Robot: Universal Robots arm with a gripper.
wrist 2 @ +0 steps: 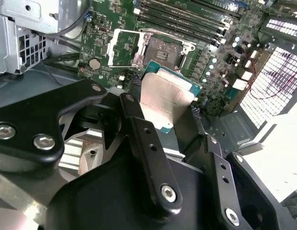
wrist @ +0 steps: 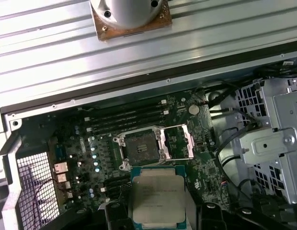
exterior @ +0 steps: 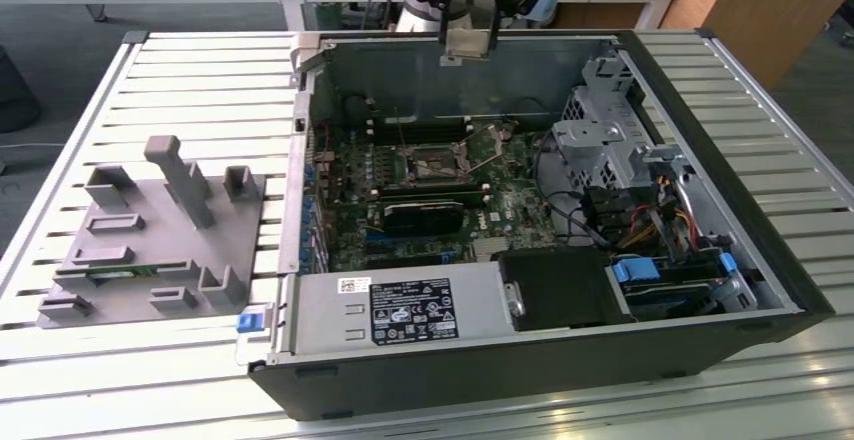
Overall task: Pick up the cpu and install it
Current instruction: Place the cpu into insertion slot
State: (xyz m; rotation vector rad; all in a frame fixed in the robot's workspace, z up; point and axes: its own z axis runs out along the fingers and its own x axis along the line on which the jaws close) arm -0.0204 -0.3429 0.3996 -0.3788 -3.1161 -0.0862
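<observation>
Here, gripper [wrist 2: 160, 125] clenched on cpu [wrist: 157, 199], cpu aloft over open case [exterior: 534, 365], socket [wrist: 143, 147] uncovered on board [wrist: 81, 143] below.

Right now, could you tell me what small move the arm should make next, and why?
Probably shift the cpu sideways until it sits over the open socket, before lowering. The pincer is shut on the cpu, holding it high above the case, and in both wrist views the empty socket lies beside the cpu, not beneath it.
</observation>
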